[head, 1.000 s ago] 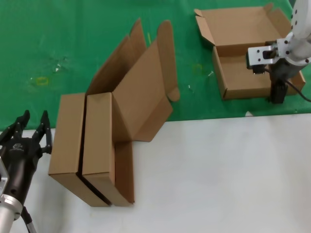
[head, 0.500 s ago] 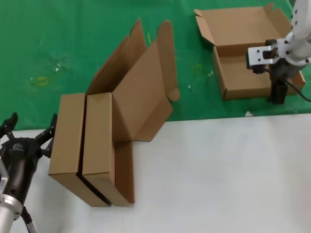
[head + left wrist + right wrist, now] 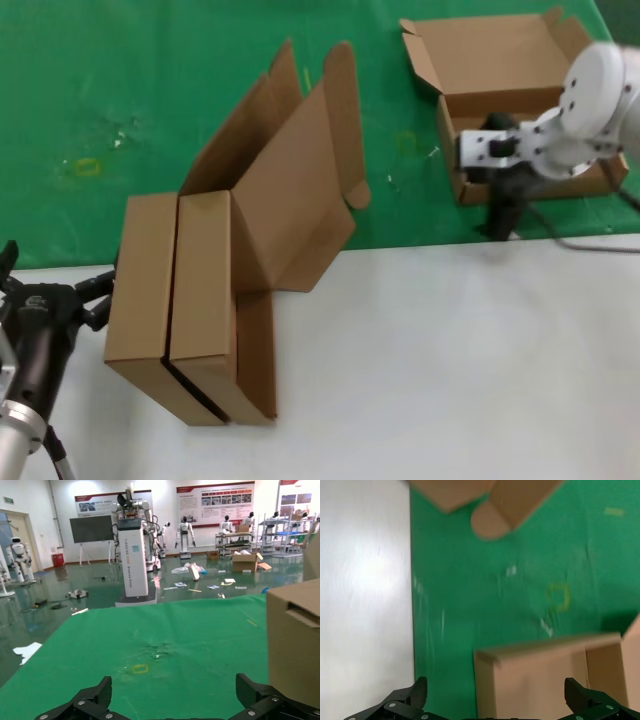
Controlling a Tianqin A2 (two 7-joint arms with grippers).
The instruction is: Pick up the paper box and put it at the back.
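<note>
Paper box (image 3: pixel 500 110): upper right of the head view, lid open, lying on the green cloth (image 3: pixel 150 90). Right gripper (image 3: pixel 503 222): at the box's near edge, fingers spread wide, holding nothing. Left gripper (image 3: pixel 55 285): lower left, fingers apart, empty, beside two same-looking brown boxes (image 3: pixel 185 300) straddling the cloth and the white tabletop (image 3: pixel 450 370).

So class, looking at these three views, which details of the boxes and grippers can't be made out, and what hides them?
- Open shallow brown cardboard mailer box on the green cloth: in the head view the right arm covers its near right side.
- Right gripper: cut off by the right wrist view's edge; only its spread fingertips show.
- Two open brown cardboard boxes: contents hidden.
- Left gripper: partly cut off by the left wrist view's edge.
</note>
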